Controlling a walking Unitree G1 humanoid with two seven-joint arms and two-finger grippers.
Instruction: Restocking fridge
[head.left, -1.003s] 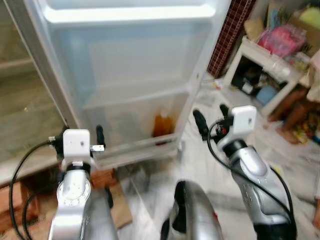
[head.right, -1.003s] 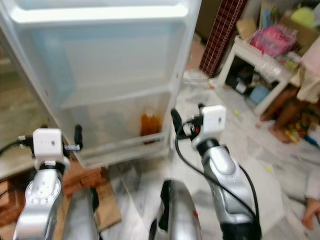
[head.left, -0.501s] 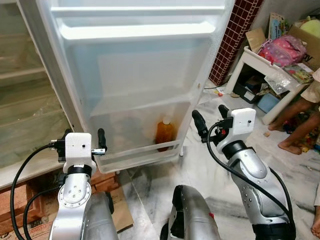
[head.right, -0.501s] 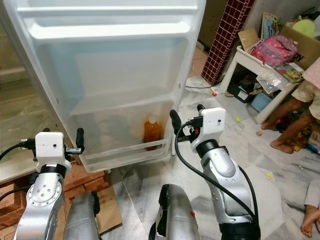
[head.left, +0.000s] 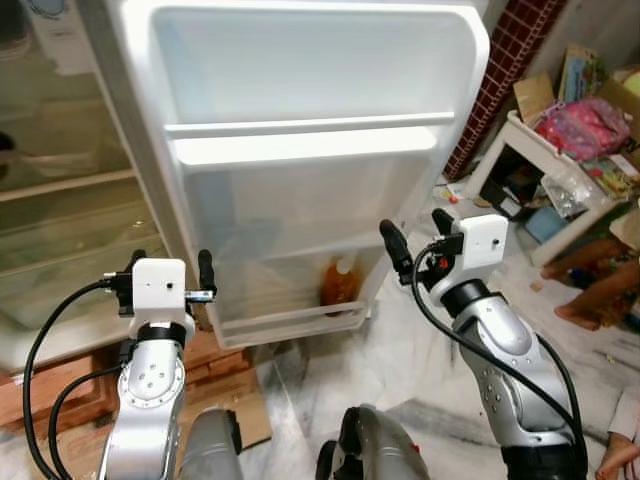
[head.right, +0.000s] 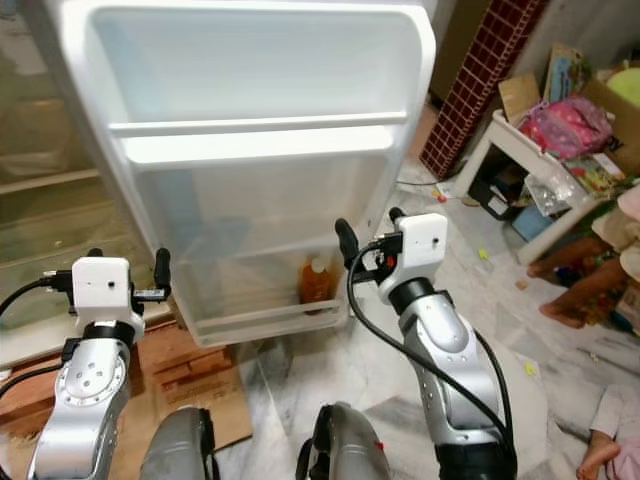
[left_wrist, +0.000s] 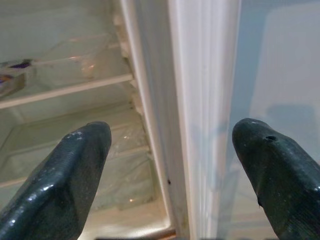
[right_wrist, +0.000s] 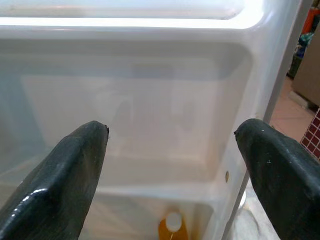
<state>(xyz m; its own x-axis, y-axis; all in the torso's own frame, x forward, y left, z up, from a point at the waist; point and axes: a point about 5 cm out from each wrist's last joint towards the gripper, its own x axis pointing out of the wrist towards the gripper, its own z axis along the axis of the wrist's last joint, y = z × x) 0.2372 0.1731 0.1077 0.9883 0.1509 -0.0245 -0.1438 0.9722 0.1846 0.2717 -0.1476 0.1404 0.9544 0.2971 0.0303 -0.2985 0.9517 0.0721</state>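
So the fridge door (head.left: 300, 150) is swung wide open, and one orange bottle (head.left: 340, 283) stands upright in its bottom door bin (head.left: 290, 322), over at the outer-edge end. Both grippers are spread wide and carrying nothing. The right gripper (head.left: 418, 236) hovers just up and to the right of the bottle, which sits below and ahead of it. The left gripper (head.left: 170, 270) is near the hinge side, facing the seam between the door and the glass shelves (left_wrist: 60, 90). The right arm's clearly nearer the bottle; its long axis is vertical, so probably a sideways grab. A person's legs (head.left: 600, 290) are off right by a cluttered white table (head.left: 520, 135).
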